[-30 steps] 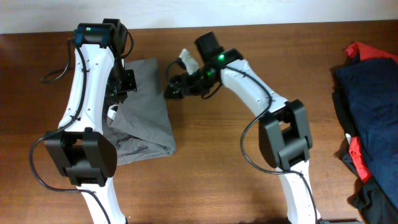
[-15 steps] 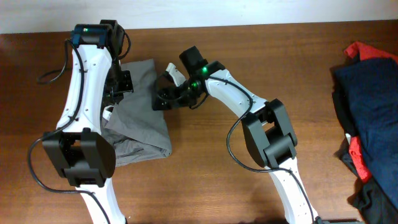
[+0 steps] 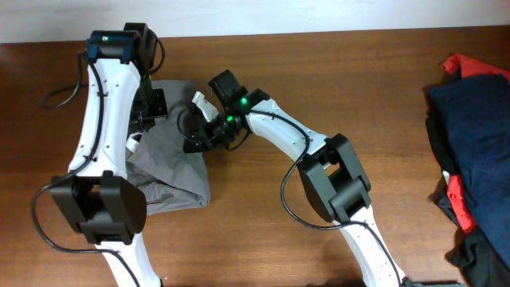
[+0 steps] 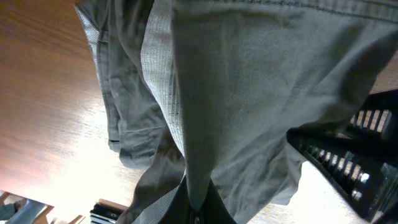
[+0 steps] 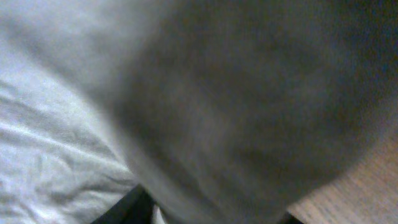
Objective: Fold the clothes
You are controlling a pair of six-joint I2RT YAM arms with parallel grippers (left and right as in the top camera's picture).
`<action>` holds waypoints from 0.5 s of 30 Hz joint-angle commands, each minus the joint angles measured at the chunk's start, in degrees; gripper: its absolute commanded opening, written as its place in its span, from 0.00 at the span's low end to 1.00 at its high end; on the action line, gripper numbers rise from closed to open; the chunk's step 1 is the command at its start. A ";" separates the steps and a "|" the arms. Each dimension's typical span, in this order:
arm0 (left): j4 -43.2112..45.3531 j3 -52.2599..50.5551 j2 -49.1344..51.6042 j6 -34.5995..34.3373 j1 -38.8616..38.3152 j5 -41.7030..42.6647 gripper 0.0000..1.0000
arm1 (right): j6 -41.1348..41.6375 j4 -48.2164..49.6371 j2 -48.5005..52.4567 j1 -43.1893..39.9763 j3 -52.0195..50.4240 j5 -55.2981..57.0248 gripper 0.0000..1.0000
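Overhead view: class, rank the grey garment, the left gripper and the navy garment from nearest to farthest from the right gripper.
1. grey garment, directly at the right gripper.
2. left gripper, just across the cloth.
3. navy garment, far table edge.

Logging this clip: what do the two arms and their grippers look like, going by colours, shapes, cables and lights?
The left arm and the right arm both have white tubular links joined by blocky black joint housings. A green light glows on a black housing of the left arm, and others glow near the right arm's wrist. Thin black cables loop alongside each arm. The left gripper and the right gripper are black.
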 commanded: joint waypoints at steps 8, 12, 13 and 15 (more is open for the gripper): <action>-0.22 -0.24 -2.25 -0.79 0.72 -1.79 0.01 | 2.10 -0.13 0.55 -4.20 -0.09 0.20 0.04; -0.22 -0.24 -2.25 -3.76 0.70 -1.33 0.00 | 2.34 -1.73 -0.33 -9.81 -0.09 0.46 0.04; -0.22 -0.24 -2.25 -3.78 0.57 -1.20 0.01 | 2.27 -2.27 -0.72 -11.34 -0.09 0.68 0.04; 0.00 -0.24 -2.25 -3.78 0.28 -1.16 0.00 | 2.23 -3.21 -1.53 -14.16 -0.09 1.64 0.04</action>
